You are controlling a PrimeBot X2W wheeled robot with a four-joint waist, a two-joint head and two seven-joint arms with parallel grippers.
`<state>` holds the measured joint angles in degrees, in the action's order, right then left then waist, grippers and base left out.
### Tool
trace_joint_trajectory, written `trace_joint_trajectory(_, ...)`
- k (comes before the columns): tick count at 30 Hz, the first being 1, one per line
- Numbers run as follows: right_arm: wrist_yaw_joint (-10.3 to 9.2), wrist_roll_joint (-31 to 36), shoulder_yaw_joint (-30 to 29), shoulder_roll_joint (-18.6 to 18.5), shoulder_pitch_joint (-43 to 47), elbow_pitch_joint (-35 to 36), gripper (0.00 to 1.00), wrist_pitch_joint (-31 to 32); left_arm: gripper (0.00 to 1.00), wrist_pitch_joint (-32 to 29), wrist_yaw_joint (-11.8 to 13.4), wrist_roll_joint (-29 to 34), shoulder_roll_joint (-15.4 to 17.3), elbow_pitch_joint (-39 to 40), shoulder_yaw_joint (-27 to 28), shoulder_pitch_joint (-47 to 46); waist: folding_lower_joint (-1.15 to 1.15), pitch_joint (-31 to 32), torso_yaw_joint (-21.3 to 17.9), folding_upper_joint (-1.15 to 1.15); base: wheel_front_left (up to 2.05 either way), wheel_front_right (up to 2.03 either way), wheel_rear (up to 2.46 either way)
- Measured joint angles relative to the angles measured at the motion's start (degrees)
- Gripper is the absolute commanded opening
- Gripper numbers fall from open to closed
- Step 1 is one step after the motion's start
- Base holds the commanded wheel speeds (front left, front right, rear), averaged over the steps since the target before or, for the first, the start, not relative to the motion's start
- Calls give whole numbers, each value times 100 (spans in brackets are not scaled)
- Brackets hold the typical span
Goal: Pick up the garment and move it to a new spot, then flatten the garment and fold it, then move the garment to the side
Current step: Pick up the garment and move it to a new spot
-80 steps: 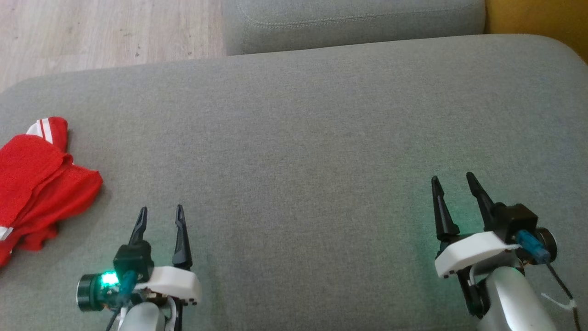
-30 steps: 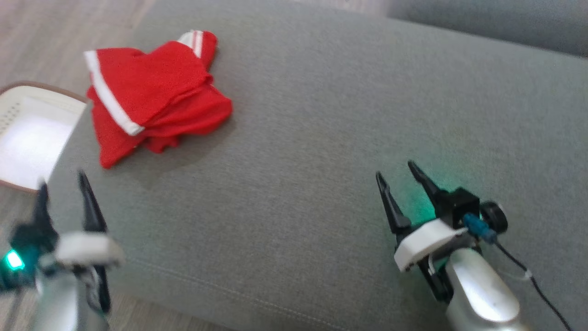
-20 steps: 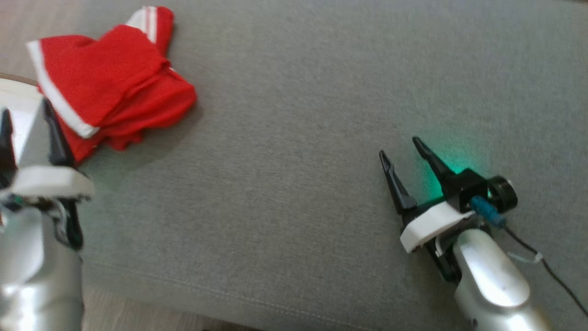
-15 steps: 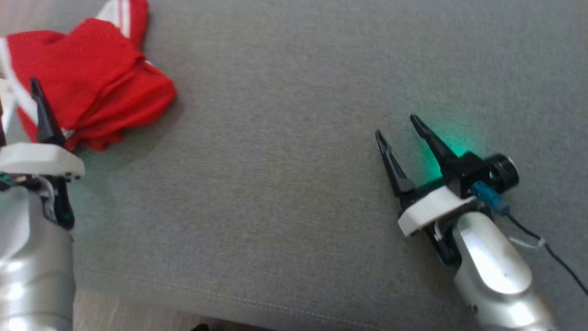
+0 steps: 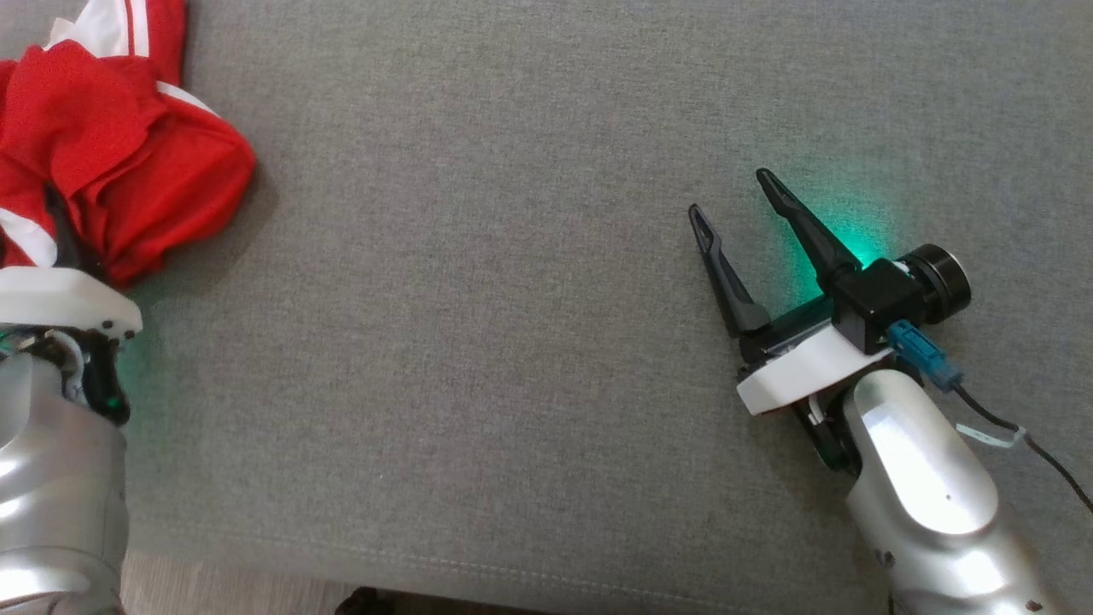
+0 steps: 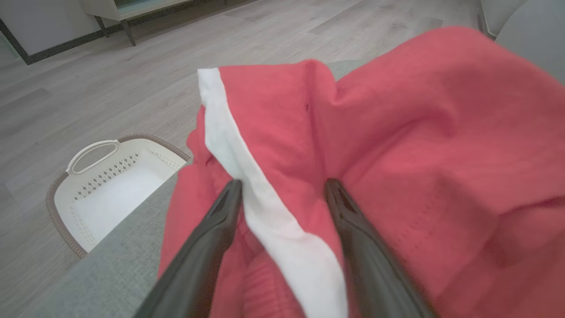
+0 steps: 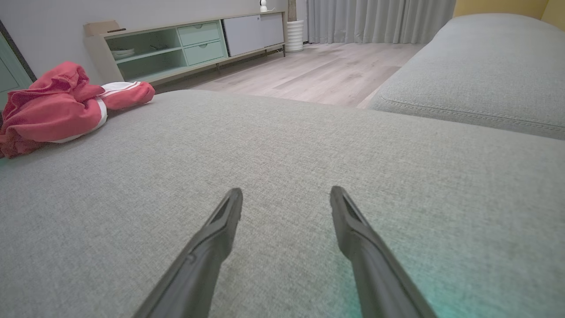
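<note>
While the shirt (image 5: 128, 162) lies bunched at the left edge of the sofa (image 5: 512, 342), the left tool (image 6: 283, 183) stands apart over its white band (image 6: 229, 137). Left wrist view shows a basket (image 6: 106, 176) on the floor (image 6: 88, 88). Right tool (image 5: 728, 191): apart, empty.

The garment (image 5: 137, 162), a red T-shirt with a white band and thin red-and-white stripe trim, lies crumpled in a loose, bunched heap by the left edge of the grey sofa cushion (image 5: 512, 299).

garment (image 5: 145, 162) cropped at left edge, basket (image 6: 106, 174) partly behind cushion (image 6: 110, 269)
</note>
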<state>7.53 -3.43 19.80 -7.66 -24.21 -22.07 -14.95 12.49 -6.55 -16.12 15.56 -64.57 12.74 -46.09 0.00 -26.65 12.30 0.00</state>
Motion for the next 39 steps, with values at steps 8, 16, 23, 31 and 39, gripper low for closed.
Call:
trace_joint_trajectory(8,0,-1,-12,0,-5,-73,100,0,0,143,-9,96,10,35,-199,-203,0,106,-20,0,0,0,0)
trace_joint_trajectory(16,0,-63,-171,67,53,-266,100,7,0,198,-53,387,154,1840,-352,-535,0,452,-130,0,0,0,0)
trace_joint_trajectory(23,0,-164,-140,269,272,-259,100,8,0,223,-60,460,89,2783,-916,-650,0,811,-451,0,0,0,0)
trace_joint_trajectory(31,0,-322,-91,364,419,-232,100,8,0,229,-102,59,-453,3387,-1875,-627,0,1138,-1146,0,0,0,0)
trace_joint_trajectory(39,0,-606,225,376,635,-178,100,9,0,229,-102,-347,-1103,3315,-2626,-20,-1,1343,-2072,0,0,0,0)
